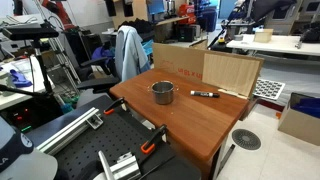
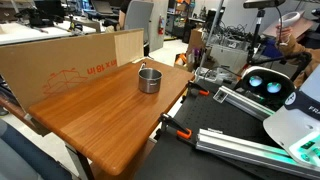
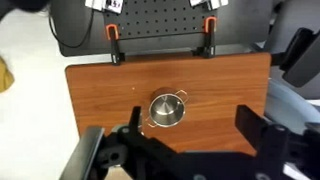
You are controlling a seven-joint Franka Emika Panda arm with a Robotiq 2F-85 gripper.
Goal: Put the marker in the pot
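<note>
The pot (image 1: 163, 92), small, round and silver-grey, stands upright near the middle of the wooden table (image 1: 190, 125). It also shows in an exterior view (image 2: 149, 80) and in the wrist view (image 3: 166, 110). The black marker (image 1: 205, 94) with a whitish band lies flat on the table a short way from the pot, toward the cardboard. A bit of it shows in the wrist view. My gripper (image 3: 192, 125) is open and empty, high above the table. Its dark fingers frame the table just beside the pot. The gripper's fingers show at the top edge of one exterior view.
Cardboard panels (image 1: 232, 72) stand along the table's far edge; they also show in an exterior view (image 2: 70, 55). Orange-handled clamps (image 3: 114, 45) (image 3: 208, 35) grip the table edge by the black pegboard (image 3: 160, 20). Metal rails (image 2: 250, 145) lie beside the table.
</note>
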